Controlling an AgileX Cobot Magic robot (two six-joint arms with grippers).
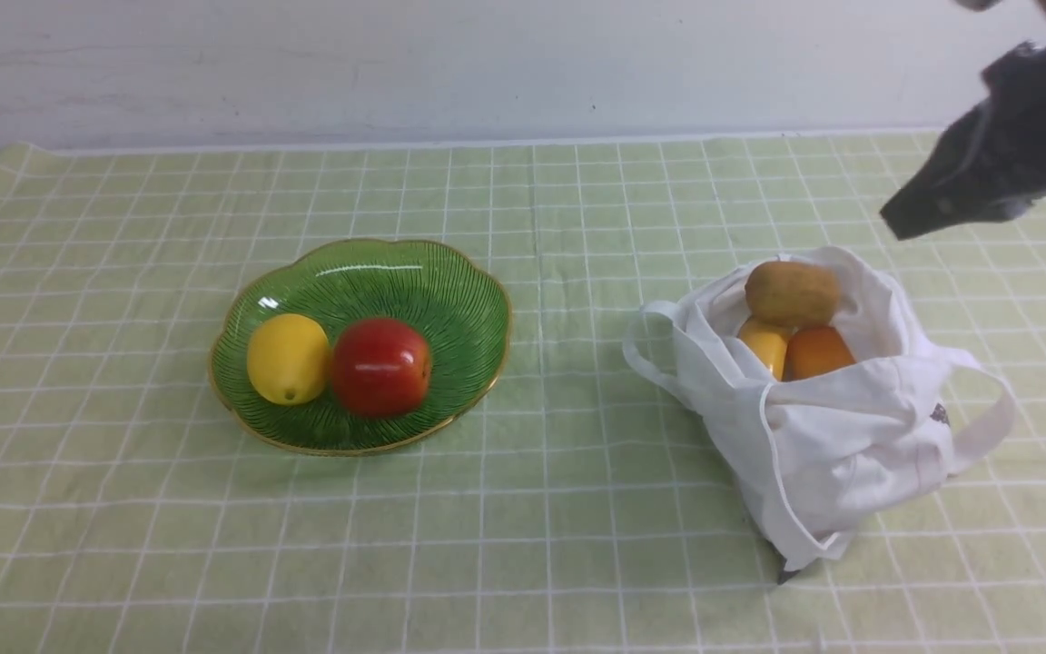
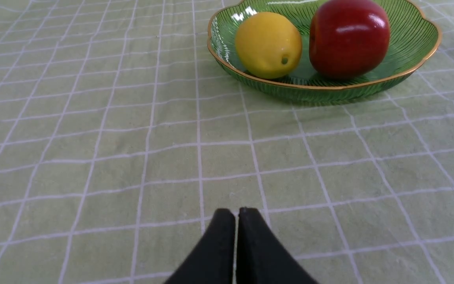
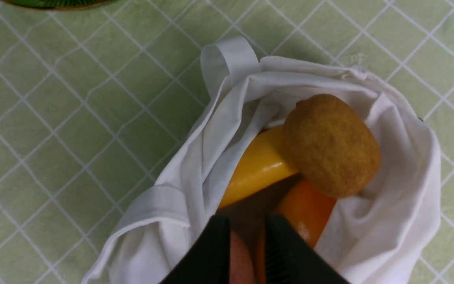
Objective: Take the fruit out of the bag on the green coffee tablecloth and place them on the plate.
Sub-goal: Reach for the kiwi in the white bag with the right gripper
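The white bag (image 1: 841, 436) stands open on the green tablecloth (image 1: 577, 509) at the right. In it lie a brown kiwi (image 1: 792, 292) on top, a yellow fruit (image 1: 764, 343) and an orange fruit (image 1: 818, 352). The green plate (image 1: 487, 291) at centre left holds a yellow lemon (image 1: 287, 359) and a red apple (image 1: 381, 366). My right gripper (image 1: 904, 218) hangs above and behind the bag, empty, jaws a little apart; in the right wrist view it (image 3: 246, 230) looks down at the kiwi (image 3: 331, 146). My left gripper (image 2: 237, 213) is shut and empty, low over the cloth near the plate (image 2: 428, 55).
A pale wall runs along the cloth's far edge. The bag's two loop handles (image 1: 986, 418) stick out to either side. A small dark tip (image 1: 786, 574) pokes out under the bag's near corner.
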